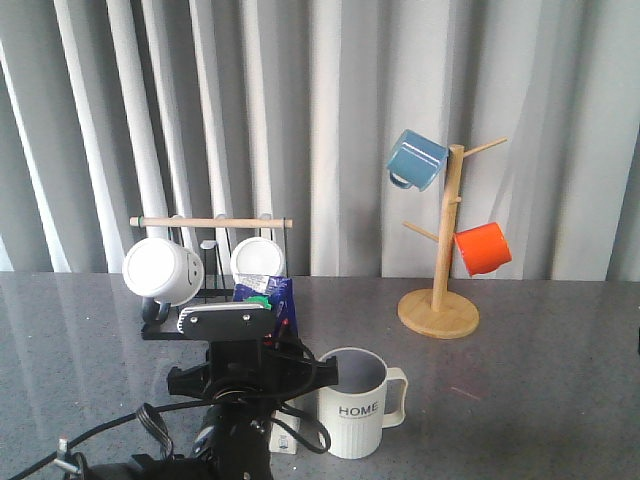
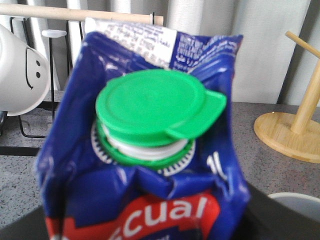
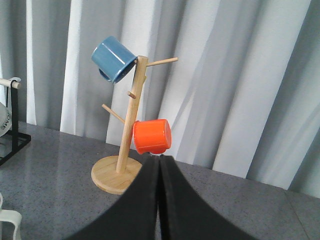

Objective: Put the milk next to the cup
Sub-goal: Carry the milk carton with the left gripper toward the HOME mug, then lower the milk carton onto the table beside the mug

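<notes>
Front view: we see milk (image 1: 268, 296) upright just left of cup (image 1: 354, 402), mostly hidden behind left gripper (image 1: 240, 345); cup near, centre of table.

Left wrist view: carton fills frame between dark fingers (image 2: 277, 217); likely clamped on carton body, contact unseen. We judge carton light-walled, crushable, slick; hold low on flat sides.

Right wrist view: right gripper (image 3: 159, 200) fingers pressed together, holding nothing.

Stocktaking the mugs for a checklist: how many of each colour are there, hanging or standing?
White mugs: 3: one with a smiley face, one on the rack behind the carton, the HOME mug
Blue mug: 1
Orange mug: 1
Total: 5
</notes>
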You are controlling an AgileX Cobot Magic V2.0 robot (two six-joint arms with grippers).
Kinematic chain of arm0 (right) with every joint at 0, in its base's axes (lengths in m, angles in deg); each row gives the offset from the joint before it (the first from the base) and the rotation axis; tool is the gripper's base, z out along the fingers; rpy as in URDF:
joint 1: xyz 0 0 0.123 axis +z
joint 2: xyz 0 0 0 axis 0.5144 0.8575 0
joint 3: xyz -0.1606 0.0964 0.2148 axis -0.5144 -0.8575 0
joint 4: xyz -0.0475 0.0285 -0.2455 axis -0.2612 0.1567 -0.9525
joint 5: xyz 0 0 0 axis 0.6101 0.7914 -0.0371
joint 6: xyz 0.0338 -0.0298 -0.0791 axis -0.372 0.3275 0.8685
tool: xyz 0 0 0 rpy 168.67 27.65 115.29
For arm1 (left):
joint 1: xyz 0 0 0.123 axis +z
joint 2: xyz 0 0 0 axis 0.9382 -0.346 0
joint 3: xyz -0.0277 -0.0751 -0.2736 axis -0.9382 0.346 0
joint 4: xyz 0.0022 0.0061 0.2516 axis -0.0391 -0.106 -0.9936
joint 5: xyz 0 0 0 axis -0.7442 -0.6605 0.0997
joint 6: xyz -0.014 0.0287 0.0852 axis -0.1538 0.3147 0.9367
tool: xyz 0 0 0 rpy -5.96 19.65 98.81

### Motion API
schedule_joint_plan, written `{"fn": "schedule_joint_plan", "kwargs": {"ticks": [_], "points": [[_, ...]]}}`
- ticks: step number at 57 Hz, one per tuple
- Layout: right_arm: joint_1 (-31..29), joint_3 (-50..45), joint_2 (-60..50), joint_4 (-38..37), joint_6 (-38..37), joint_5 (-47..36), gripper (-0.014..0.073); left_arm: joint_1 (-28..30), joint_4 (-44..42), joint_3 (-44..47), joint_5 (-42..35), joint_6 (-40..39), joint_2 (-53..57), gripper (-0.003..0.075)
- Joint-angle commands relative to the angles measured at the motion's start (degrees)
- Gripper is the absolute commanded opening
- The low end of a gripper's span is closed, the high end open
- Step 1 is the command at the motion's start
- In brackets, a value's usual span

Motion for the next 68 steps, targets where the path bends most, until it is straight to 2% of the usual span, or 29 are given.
{"fn": "schedule_joint_plan", "kwargs": {"ticks": [1, 9, 12, 18, 27, 41, 48, 51, 55, 58, 61, 62, 68], "points": [[-0.3, 1.9, -0.5, -0.3, 0.1, -4.1, -0.0008, -0.3, -1.7, -1.6, -3.3, -0.4, 2.6, 0.0127], [-0.3, 1.9, -0.5, -0.3, 0.1, -4.1, -0.0008, -0.3, -1.7, -1.6, -3.3, -0.4, 2.6, 0.0379], [-0.3, 1.9, -0.5, -0.3, 0.1, -4.1, -0.0008, -0.3, -1.7, -1.6, -3.3, -0.4, 2.6, 0.0515], [-0.3, 1.9, -0.5, -0.3, 0.1, -4.1, -0.0008, -0.3, -1.7, -1.6, -3.3, 1.1, 2.6, 0.0738], [-0.3, 1.9, -0.5, -0.3, 0.1, -4.1, -0.0008, -0.8, -2.0, -1.6, -3.6, 3.0, 3.5, 0.0732], [-0.3, 1.9, -0.5, -0.3, 0.1, -4.1, -0.0008, -1.2, -2.2, -1.6, -3.1, 3.7, 10.8, 0.0689], [-0.3, 1.9, -0.5, -0.3, 0.1, -4.1, -0.0008, -1.2, -3.0, -1.6, -0.4, 4.4, 16.7, 0.0632], [-0.3, 1.9, -0.5, -0.3, 0.1, -4.1, -0.0008, -1.2, -4.1, -1.6, 1.3, 4.4, 19.5, 0.0566], [-0.3, 1.9, -0.5, -0.3, 0.1, -4.1, -0.0008, -1.2, -6.6, -1.6, 2.8, 4.4, 22.8, 0.0420], [-0.3, 1.9, -0.5, -0.3, 0.1, -4.1, -0.0008, -1.2, -9.0, -1.6, 3.7, 4.4, 24.8, 0.0239], [-0.3, 1.9, -0.5, -0.3, 0.1, -4.1, -0.0008, -1.2, -10.9, -1.6, 3.8, 4.4, 26.3, 0.0015], [-0.3, 1.9, -0.5, -0.3, 0.1, -4.1, -0.0008, -1.2, -11.5, -1.6, 3.6, 4.8, 26.7, -0.0010], [-0.3, 1.9, -0.5, -0.3, 0.1, -4.1, -0.0008, -1.2, -12.2, -1.6, 0.1, 6.1, 28.0, -0.0008]]}}
